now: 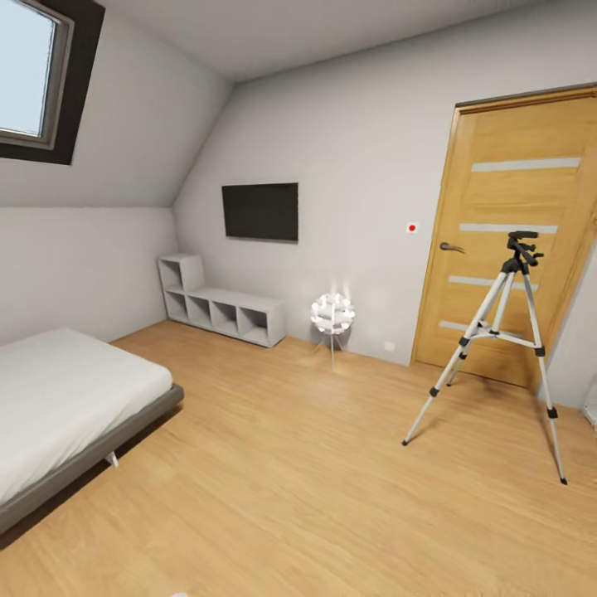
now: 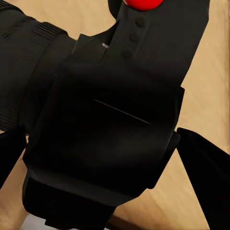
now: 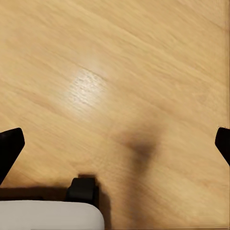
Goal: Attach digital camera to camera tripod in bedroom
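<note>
1. Bedroom seen from the head cam: camera tripod (image 1: 502, 332) stands upright on the light wood floor (image 1: 315, 481) at right, legs spread, just in front of the wooden door (image 1: 514, 224). Black head w/ pan handle on top, nothing mounted on it.
2. Grey bed (image 1: 66, 406) w/ pale mattress sits at left, well apart from the tripod. White shelving (image 1: 220, 303) runs along the far wall under a black wall TV (image 1: 260, 211); a small round lamp (image 1: 332, 313) on a thin stem stands betw. shelving and door.
3. Skylight window (image 1: 33, 75) is set in the sloped ceiling, upper left. Small red dot (image 1: 412, 227) on the wall beside the door frame.
4. Left wrist cam: digital camera (image 2: 110, 129) sits close up betw. the fingers of the left claw (image 2: 105, 158), which grips it; dark fingers (image 2: 206, 172) flank the body on both sides. Ribbed lens barrel (image 2: 24, 72) juts to one side, round red button (image 2: 143, 4) at the edge of view. Wood floor behind.
5. Right wrist cam: right claw (image 3: 117, 143) is spread wide, holding nothing; fingertips (image 3: 9, 148) at opposite edges over bare floor. A white part w/ a black piece, prob. the robot's own base (image 3: 48, 215), shows below; cannot tell more.
</note>
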Available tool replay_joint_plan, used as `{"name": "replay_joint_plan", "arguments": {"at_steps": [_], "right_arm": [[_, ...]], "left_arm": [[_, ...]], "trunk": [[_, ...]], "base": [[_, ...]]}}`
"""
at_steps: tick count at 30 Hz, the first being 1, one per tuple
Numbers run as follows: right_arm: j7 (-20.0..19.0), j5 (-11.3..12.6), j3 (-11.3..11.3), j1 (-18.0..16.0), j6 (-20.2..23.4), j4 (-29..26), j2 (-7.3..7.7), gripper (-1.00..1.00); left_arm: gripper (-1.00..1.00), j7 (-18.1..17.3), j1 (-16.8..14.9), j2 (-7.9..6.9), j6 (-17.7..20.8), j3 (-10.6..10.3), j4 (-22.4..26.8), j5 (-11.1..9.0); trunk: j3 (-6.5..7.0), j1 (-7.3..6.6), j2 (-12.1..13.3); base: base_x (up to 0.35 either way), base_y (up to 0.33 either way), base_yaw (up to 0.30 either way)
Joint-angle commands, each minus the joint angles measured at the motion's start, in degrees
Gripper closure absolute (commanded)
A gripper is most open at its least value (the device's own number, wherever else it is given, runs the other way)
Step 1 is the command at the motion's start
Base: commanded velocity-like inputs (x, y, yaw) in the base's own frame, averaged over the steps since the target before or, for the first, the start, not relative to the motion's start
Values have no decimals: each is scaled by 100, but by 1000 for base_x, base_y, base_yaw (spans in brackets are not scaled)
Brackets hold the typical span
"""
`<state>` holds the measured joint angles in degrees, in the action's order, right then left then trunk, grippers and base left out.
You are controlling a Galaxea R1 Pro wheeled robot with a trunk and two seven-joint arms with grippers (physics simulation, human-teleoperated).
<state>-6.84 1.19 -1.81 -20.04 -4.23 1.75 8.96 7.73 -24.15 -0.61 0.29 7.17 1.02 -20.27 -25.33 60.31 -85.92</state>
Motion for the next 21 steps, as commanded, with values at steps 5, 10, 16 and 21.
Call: {"name": "replay_joint_plan", "arguments": {"at_steps": [5, 10, 16, 21], "right_arm": [[-23, 13, -17, -9, -32, 19, 1, -100], [-28, 13, -17, -9, -21, 20, -7, -100], [-28, 13, -13, -9, -16, 20, -5, -100], [-28, 13, -14, -9, -16, 22, -1, -100]], "left_arm": [[100, 10, -2, 0, -1, 45, 4, 6], [100, 13, -2, 0, -2, 48, 4, 6], [100, 13, -2, 0, -2, 48, 4, 10], [100, 10, -2, 0, -2, 48, 4, 9]], "trunk": [[8, 0, -3], [17, 0, -3], [18, 0, -3], [13, 0, -3]], "base": [[0, 0, -240], [0, 0, -259], [0, 0, -287], [0, 0, -290]]}}
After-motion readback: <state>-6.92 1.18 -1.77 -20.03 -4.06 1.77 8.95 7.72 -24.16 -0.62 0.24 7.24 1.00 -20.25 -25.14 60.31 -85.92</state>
